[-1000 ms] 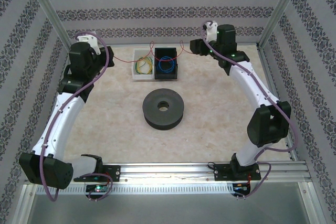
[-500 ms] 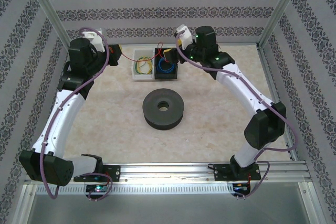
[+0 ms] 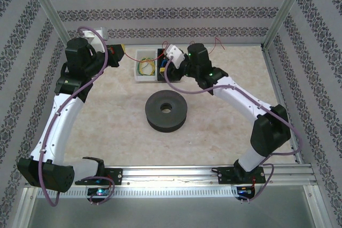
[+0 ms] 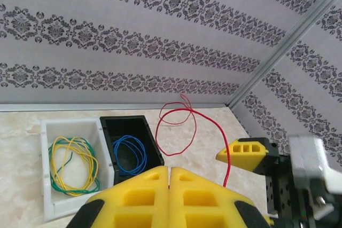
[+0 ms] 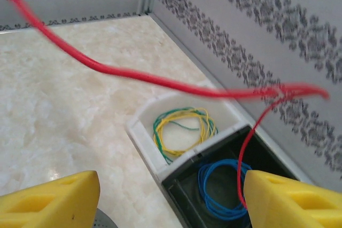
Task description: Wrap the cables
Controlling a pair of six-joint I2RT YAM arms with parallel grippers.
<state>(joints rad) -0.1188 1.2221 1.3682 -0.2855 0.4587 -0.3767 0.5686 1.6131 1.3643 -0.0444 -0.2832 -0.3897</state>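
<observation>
Over the bins [image 5: 140, 134], right fingers [image 5: 53, 196] arrived wide beside red wire [image 5: 160, 81]; left fingers [image 4: 144, 190] shut.

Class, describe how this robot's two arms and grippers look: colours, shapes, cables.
The left arm and right arm have white links and bulky black joints, each trailed by a purple cable. Left gripper and right gripper have blocky, slotted yellow fingers.
</observation>
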